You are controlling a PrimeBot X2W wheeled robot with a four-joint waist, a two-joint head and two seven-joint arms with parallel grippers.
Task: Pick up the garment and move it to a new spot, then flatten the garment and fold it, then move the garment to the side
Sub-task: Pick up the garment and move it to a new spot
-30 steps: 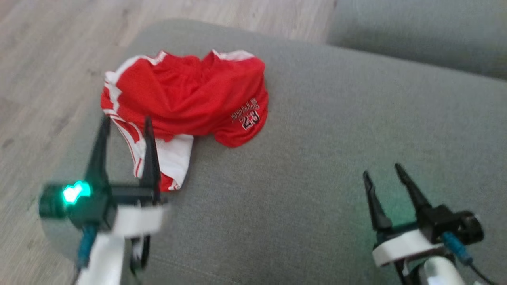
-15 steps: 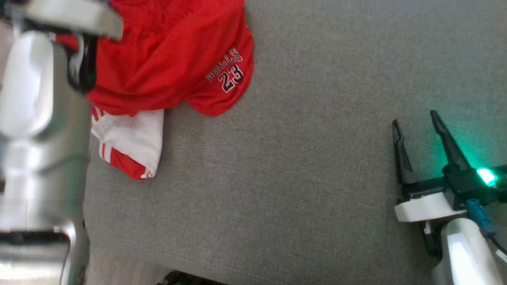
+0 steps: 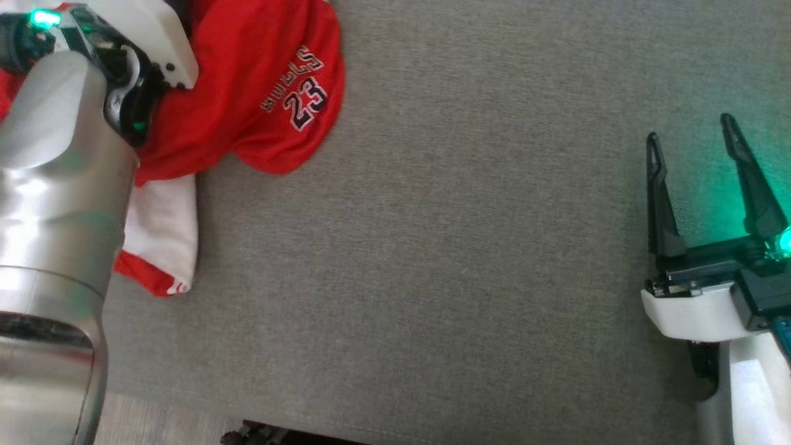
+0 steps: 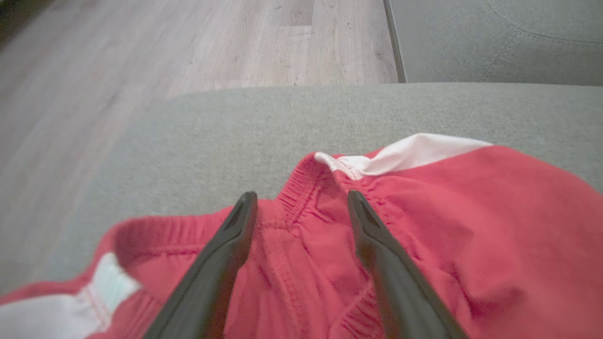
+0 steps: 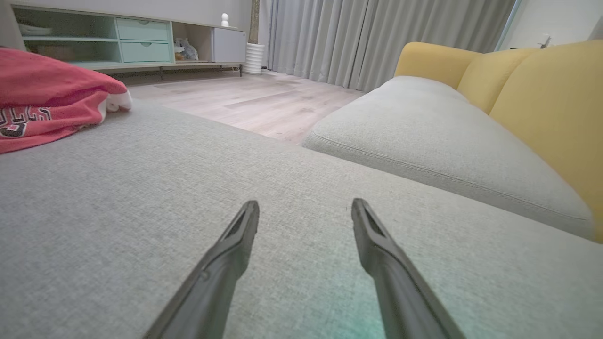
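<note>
Your garment (image 3: 247, 93), red shorts with white trim and a "23" print (image 3: 303, 102), lies crumpled on the grey cushion (image 3: 463, 247). A white panel (image 3: 164, 228) pokes out from under the garment's near edge. The wooden floor (image 4: 141, 61) begins past the garment's far side.

Your left gripper (image 4: 301, 200) hangs right over the garment with its fingers (image 4: 221, 263) spread apart and nothing between them. The tips sit at the garment's elastic waistband (image 4: 301, 188); whether they touch the cloth you cannot tell from the wrist view. In the head view the pale left forearm (image 3: 55, 185) covers the garment's left part.

Your right gripper (image 3: 689, 128) is well apart from the garment, off to its right, low over bare cushion, with its fingers wide open and empty. From the right wrist view the garment shows at the far left edge, and a second cushion (image 5: 447, 132) with yellow backrests (image 5: 541, 94) lies well to the garment's right.
</note>
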